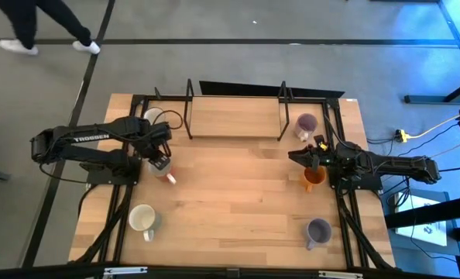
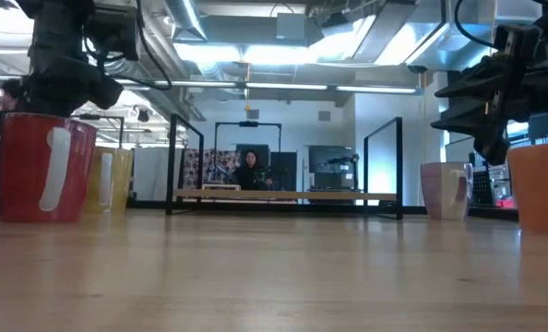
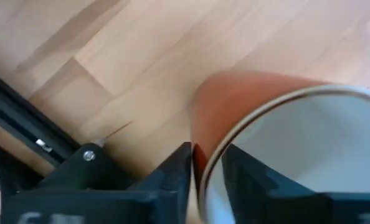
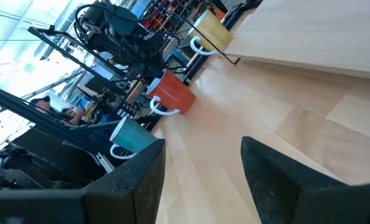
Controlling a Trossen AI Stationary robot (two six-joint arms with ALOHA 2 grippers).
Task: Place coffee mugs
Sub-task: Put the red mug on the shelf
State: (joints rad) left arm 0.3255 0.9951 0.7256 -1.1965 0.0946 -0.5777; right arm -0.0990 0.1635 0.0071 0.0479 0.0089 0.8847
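Note:
A red-orange mug with a white inside (image 1: 169, 177) stands on the table's left part, base on the wood (image 2: 41, 168). My left gripper (image 1: 163, 164) is above it, shut on its wall (image 3: 207, 155). My right gripper (image 1: 293, 155) hovers open over the table's right part (image 4: 203, 155), touching nothing. An orange mug (image 1: 314, 178) stands just under the right arm. Pale purple mugs stand far right (image 1: 306, 122) and near right (image 1: 318, 230). A yellow mug (image 1: 152, 116) stands far left and a cream-and-teal one (image 1: 143, 219) near left. My left gripper holds the red-orange mug by its rim and wall (image 3: 205, 127), on the side toward the left arm. One finger (image 3: 247, 171) is inside the mug and the other (image 3: 175, 169) outside. The fingers come from above, pointing down. The mug is upright with its base on the table.
A raised wooden shelf (image 1: 234, 116) with black metal uprights fills the far middle of the table. Bare wood (image 1: 238, 194) lies between the arms. A person walks on the floor beyond the far left corner (image 1: 36, 23); another shows far off in the room (image 2: 250, 171).

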